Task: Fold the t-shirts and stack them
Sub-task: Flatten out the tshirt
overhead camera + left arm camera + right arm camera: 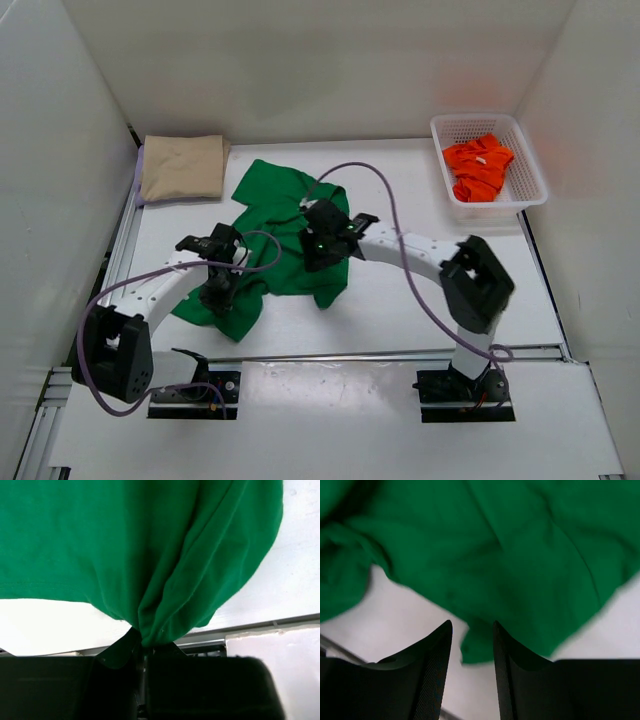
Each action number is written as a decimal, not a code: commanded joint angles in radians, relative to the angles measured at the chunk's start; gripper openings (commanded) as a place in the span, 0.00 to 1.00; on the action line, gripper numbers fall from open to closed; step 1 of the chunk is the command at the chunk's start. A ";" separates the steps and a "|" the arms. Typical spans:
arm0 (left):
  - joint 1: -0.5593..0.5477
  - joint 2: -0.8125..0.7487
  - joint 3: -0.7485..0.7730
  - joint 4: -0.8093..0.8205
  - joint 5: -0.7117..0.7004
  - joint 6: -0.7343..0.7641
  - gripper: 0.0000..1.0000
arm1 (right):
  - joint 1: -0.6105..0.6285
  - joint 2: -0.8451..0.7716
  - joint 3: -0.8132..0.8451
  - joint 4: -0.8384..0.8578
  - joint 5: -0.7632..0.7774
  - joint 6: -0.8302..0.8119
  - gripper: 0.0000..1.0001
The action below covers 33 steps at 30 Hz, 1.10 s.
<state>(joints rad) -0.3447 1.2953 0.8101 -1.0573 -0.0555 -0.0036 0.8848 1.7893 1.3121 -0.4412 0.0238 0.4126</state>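
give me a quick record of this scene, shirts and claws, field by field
green t-shirt: crumpled, unfolded, mid-table
left claw: shut on a bunched edge of the green t-shirt
right claw: open over the green t-shirt, not gripping
tan t-shirt: folded, far left corner
orange t-shirt: crumpled in the white basket, far right
not yet folded: green, orange
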 commanded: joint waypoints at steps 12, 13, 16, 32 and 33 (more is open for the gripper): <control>0.018 -0.042 -0.005 0.045 -0.004 0.004 0.10 | 0.108 0.331 0.279 -0.165 0.054 -0.078 0.44; 0.018 -0.042 -0.005 0.045 -0.004 0.004 0.10 | 0.108 0.320 0.265 -0.165 0.079 -0.069 0.44; 0.018 -0.042 -0.005 0.045 -0.017 0.004 0.10 | 0.108 0.294 0.213 -0.165 0.135 -0.046 0.43; 0.027 -0.042 -0.014 0.045 -0.084 0.004 0.10 | 0.028 0.165 0.095 -0.151 0.159 0.026 0.00; 0.036 -0.051 -0.014 0.069 -0.105 0.004 0.10 | -0.030 0.110 0.075 -0.142 0.127 0.066 0.00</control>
<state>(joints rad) -0.3218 1.2663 0.7952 -1.0248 -0.0933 -0.0032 0.9531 2.0087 1.4300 -0.5568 0.1867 0.4126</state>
